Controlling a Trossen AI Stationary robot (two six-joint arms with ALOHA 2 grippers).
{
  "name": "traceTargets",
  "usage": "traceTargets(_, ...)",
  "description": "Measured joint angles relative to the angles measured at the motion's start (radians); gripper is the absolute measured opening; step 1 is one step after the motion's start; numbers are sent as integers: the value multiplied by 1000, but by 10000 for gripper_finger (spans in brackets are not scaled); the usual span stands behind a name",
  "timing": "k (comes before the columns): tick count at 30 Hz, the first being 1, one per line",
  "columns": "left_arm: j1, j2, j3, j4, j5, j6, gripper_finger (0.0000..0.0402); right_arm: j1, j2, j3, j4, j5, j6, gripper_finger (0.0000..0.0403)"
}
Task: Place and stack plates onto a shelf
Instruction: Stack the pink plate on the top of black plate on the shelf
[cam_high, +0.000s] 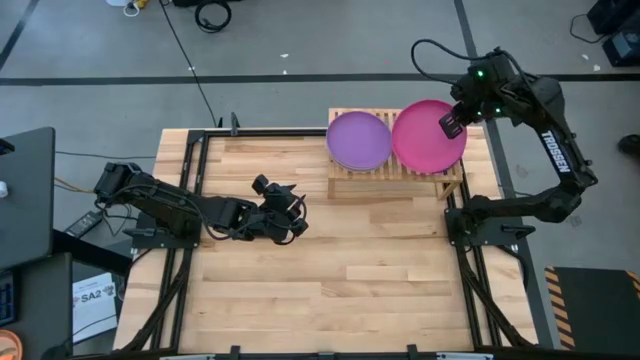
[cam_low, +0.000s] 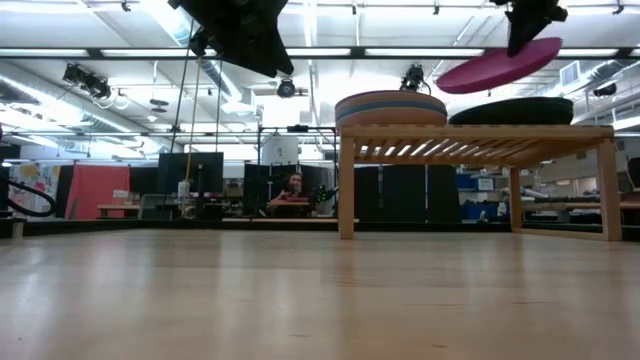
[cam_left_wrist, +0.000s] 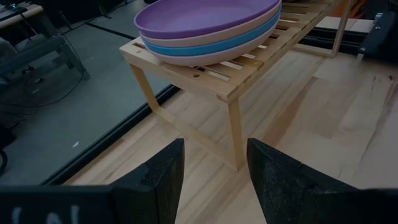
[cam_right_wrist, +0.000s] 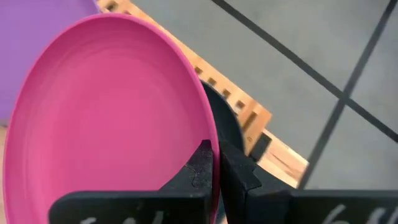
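Bare tabletop (cam_low: 300, 300) up front, nothing left on it. Right gripper (cam_high: 452, 122) is clamped on the pink plate's (cam_high: 425, 135) rim, tilted above the dark stack (cam_low: 530, 110) on the shelf (cam_high: 440, 183). Level it, lower gently, then release. Left gripper (cam_high: 285, 212) idles spread open mid-table.

In the high view, I am reading "TROSSEN" in white capitals running down my right arm (cam_high: 556, 150), at the right of the frame. At the lower left of that same view, a white sheet (cam_high: 95, 298) lying beside the table is showing "SA2" in dark letters, with smaller print around it that I cannot make out. At the bottom edge of my left wrist view, pale marks are showing on the dark body of my left gripper (cam_left_wrist: 213, 171), cut off and unreadable. Similar cut-off pale marks are sitting at the bottom of my right wrist view on my right gripper (cam_right_wrist: 214, 162), also unreadable.
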Motion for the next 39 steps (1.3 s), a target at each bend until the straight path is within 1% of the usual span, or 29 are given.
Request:
traceTargets(3, 0, 0, 0, 0, 0, 0, 181, 1, 5, 0, 7, 9, 28, 17)
traceTargets(10, 0, 0, 0, 0, 0, 0, 181, 40, 27, 0, -8, 100, 77, 17)
traceTargets(19, 0, 0, 0, 0, 0, 0, 181, 111, 90, -6, -94, 303, 132, 17)
traceTargets(22, 0, 0, 0, 0, 0, 0, 181, 119, 94, -8, -90, 319, 163, 20)
traceTargets(29, 0, 0, 0, 0, 0, 0, 181, 119, 92, -8, -96, 319, 160, 24)
traceTargets(39, 0, 0, 0, 0, 0, 0, 181, 119, 92, -8, -96, 316, 154, 41)
